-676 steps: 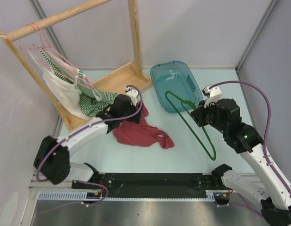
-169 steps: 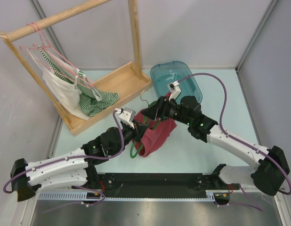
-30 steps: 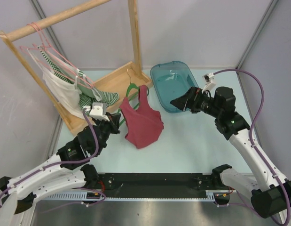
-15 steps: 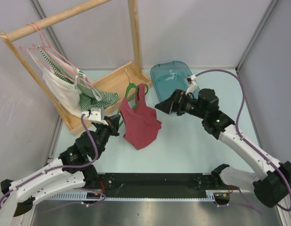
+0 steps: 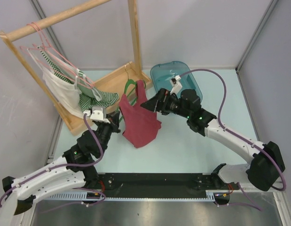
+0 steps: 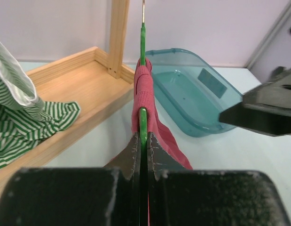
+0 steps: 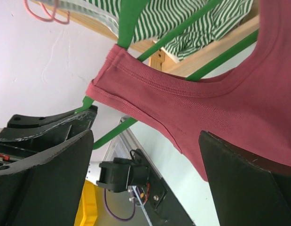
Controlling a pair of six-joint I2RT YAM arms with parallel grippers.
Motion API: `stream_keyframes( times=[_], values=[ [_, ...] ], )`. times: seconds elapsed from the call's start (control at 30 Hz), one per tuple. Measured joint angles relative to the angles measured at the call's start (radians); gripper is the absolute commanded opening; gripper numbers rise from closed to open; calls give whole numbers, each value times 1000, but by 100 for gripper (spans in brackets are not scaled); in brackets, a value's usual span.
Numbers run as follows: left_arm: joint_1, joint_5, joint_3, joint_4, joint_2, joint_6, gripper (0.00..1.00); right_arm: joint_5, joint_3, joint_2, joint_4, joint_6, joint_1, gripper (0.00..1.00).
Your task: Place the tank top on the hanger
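The dark red tank top hangs on the green hanger, which is held up off the table with its metal hook pointing to the back. My left gripper is shut on the hanger's lower left end; in the left wrist view its fingers pinch the green bar with red fabric draped past them. My right gripper stands open right beside the top's right shoulder. In the right wrist view one strap loops over the hanger, and the top hangs just beyond the wide-apart fingers.
A wooden rack at the back left carries pink hangers, a white garment and a green-and-white striped garment trailing onto its base. A teal plastic bin lies behind the right arm.
My right arm has swung left from the bin to the tank top's right shoulder, still open. The left gripper keeps hold of the hanger, which has shifted only slightly.
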Motion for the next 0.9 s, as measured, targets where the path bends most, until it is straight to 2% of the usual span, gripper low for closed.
stream_keyframes(
  times=[0.13, 0.43, 0.63, 0.9],
  values=[
    [0, -52, 24, 36, 37, 65, 0, 26, 0, -72, -38, -18, -25, 100],
    [0, -110, 29, 241, 51, 222, 0, 55, -21, -277, -111, -60, -186, 100],
    [0, -124, 31, 396, 96, 318, 0, 47, -43, -311, -167, -77, -261, 100],
    [0, -124, 77, 562, 175, 469, 0, 27, -63, -330, -210, -90, -298, 100]
  ],
)
